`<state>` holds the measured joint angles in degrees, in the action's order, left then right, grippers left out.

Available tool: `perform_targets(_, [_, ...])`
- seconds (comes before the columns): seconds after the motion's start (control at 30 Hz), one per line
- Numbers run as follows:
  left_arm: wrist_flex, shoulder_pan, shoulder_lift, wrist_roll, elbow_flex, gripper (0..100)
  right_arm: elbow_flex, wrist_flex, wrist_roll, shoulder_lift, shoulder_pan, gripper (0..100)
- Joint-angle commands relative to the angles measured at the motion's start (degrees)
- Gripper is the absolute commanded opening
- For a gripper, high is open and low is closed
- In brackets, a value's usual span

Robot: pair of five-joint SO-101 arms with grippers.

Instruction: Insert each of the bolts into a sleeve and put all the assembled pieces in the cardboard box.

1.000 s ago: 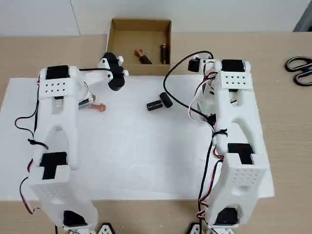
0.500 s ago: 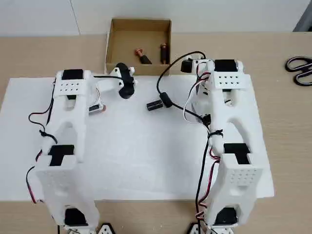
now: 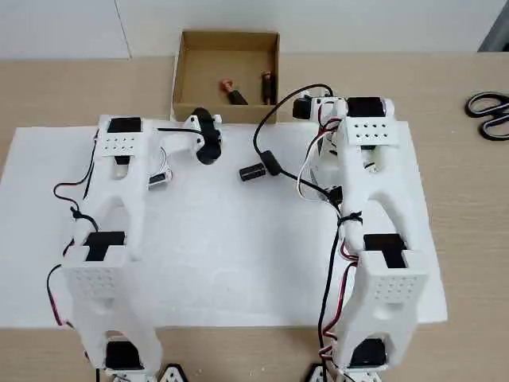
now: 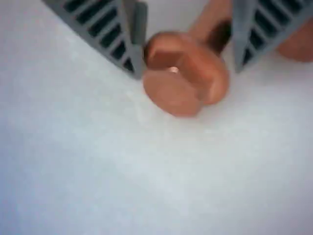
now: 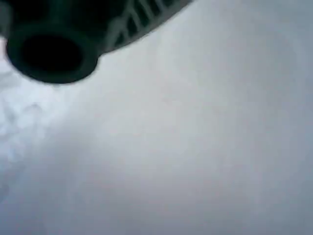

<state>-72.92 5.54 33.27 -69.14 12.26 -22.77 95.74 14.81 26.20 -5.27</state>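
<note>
A copper bolt [image 4: 186,83] lies on the white mat between the fingers of my left gripper [image 4: 188,58], which is open with one finger on each side of the shaft. Another copper shape [image 4: 296,44] shows just past one finger. In the high view the left gripper [image 3: 159,177] is low over the mat's left part and covers the bolt. My right gripper [image 5: 73,29] is shut on a black sleeve [image 5: 49,54] whose open end faces the camera, just above the mat. Two more black sleeves lie loose on the mat between the arms.
The cardboard box [image 3: 180,76] stands at the back centre with two assembled pieces [image 3: 233,91] inside. Scissors [image 3: 489,111] lie at the far right on the table. A black cable [image 3: 270,163] loops beside the loose sleeves. The white mat [image 3: 223,263] has free room in front.
The left arm has swung to the right and come down over the bolt, which it now hides from above. The right arm has shifted slightly to the left.
</note>
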Motion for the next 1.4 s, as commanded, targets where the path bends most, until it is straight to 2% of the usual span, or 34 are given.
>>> perform_targets(0.0, [1.0, -0.4, 1.0, -0.4, 0.5, 7, -0.2, 0.1, -0.6, -4.0, -0.2, 0.3])
perform_targets(0.1, [-1.3, -1.2, 1.1, -0.4, 0.5, 0, -0.2, 0.1, -0.6, -4.0, -0.2, 0.3])
perform_targets(0.37, [-7.6, -4.2, 0.5, -0.4, 0.7, 1, -0.2, 0.1, -0.6, -4.0, -0.2, 0.3])
perform_targets(0.47, [-8.8, -5.4, 0.4, 2.1, 1.1, 1, -0.2, 0.1, -0.6, -4.0, -0.2, 0.3])
perform_targets(0.57, [-11.7, -6.4, 0.4, 7.2, 4.1, 1, -0.2, 0.1, -0.6, -4.0, -0.2, 0.3])
perform_targets(0.83, [-26.6, -9.2, 0.5, 19.2, 16.7, 1, -0.2, 0.0, -0.6, -4.0, -0.2, 0.3])
perform_targets(1.2, [-27.3, -9.3, 0.5, 53.2, 22.7, 1, -0.4, -0.4, -0.3, -4.0, -0.2, 0.3])
perform_targets(1.27, [-27.3, -9.2, 1.1, 56.6, 22.5, 1, -0.4, -0.4, -0.3, -4.0, -0.1, 0.3])
perform_targets(1.37, [-25.9, -8.3, 2.0, 57.1, 19.1, 1, -0.4, -0.4, -0.3, -4.0, 0.0, 0.3])
